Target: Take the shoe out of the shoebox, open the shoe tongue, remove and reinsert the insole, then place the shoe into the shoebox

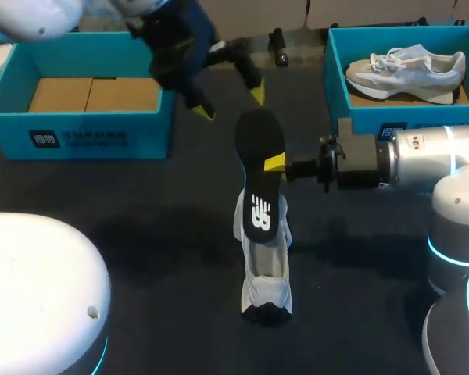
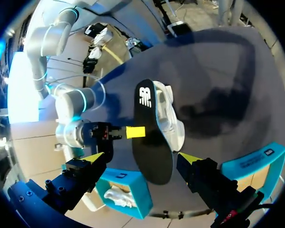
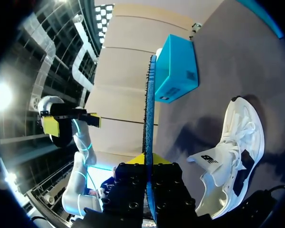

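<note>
My right gripper comes in from the right and is shut on the edge of the black insole, holding it above the table. The insole's lower end overlaps the white shoe, which lies on the dark table with its tongue pulled open. In the right wrist view the insole is seen edge-on between the fingers of the right gripper, with the shoe beside it. My left gripper hangs open just beyond the insole's far end. In the left wrist view the insole lies between the spread fingers of the left gripper, which do not touch it.
A blue shoebox lined with cardboard stands at the back left. A second blue box at the back right holds another light sneaker. White arm housings fill the near left and right corners.
</note>
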Controlling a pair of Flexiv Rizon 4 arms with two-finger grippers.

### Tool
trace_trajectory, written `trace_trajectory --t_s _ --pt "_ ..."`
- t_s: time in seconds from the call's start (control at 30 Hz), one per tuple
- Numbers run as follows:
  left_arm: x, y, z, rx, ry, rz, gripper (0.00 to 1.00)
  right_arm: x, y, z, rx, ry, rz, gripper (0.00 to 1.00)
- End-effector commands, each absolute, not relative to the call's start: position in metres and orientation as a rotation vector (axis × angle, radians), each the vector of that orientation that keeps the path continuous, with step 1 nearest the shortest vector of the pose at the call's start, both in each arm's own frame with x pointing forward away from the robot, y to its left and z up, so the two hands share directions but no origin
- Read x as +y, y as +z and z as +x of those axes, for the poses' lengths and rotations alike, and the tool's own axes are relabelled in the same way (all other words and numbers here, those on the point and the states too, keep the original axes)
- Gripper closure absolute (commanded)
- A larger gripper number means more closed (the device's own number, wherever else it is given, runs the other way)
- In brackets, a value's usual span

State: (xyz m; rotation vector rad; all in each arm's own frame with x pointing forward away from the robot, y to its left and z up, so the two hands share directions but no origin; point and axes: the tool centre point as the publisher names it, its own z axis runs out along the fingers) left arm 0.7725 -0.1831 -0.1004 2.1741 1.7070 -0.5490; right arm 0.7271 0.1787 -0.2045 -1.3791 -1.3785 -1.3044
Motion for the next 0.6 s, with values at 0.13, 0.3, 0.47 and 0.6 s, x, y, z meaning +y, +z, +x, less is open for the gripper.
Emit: trace_trajectory --t_s 0.13,0.3,0.47,0.6 --pt "-0.209 -0.101 0.789 2.014 -0.268 2.501 0.0 0.181 -0.204 0.727 -1.38 -1.304 -1.384 1.0" --pt "-0.214 -0.1 0.791 2.084 -0.229 2.499 0.0 0.181 -0.204 0.727 -1.38 -1.304 -1.384 1.0" --pt "-0.219 -0.101 0.794 2.14 -0.121 2.526 0.0 0.181 -0.204 0.727 -1.38 -1.304 -1.384 1.0" --pt "-0.224 -0.099 0.794 2.149 -0.037 2.53 0.0 0.181 -0.204 0.727 -1.38 -1.304 -1.384 1.0"
